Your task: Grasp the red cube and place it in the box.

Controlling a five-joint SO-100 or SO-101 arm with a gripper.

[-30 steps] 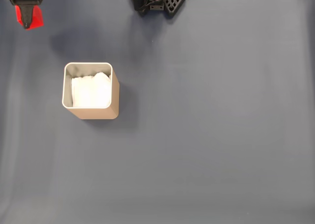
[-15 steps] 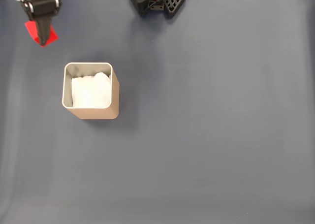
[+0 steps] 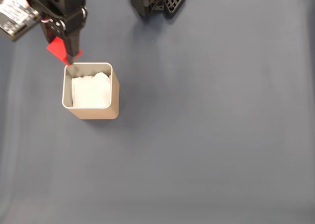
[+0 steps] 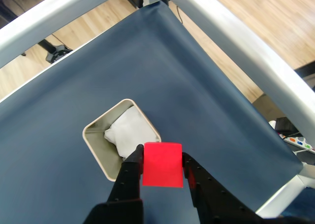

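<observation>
My gripper (image 3: 70, 56) (image 4: 162, 160) is shut on the red cube (image 3: 58, 48) (image 4: 162, 165), holding it in the air. In the fixed view the cube hangs just beyond the top left corner of the box (image 3: 115, 93), with the black fingertips reaching over that corner's rim. The box is tan with grey inner walls and white padding (image 3: 91, 91) inside. In the wrist view the box (image 4: 96, 150) lies above and to the left of the cube, its padding (image 4: 129, 133) showing.
A dark blue cloth (image 3: 206, 125) covers the table. The arm's black base (image 3: 156, 0) sits at the top edge of the fixed view. In the wrist view white frame bars (image 4: 236, 42) and a wooden floor border the cloth.
The gripper has carried the red cube down and to the right in the fixed view, from the top left corner to the box's top left corner. The box has not moved.
</observation>
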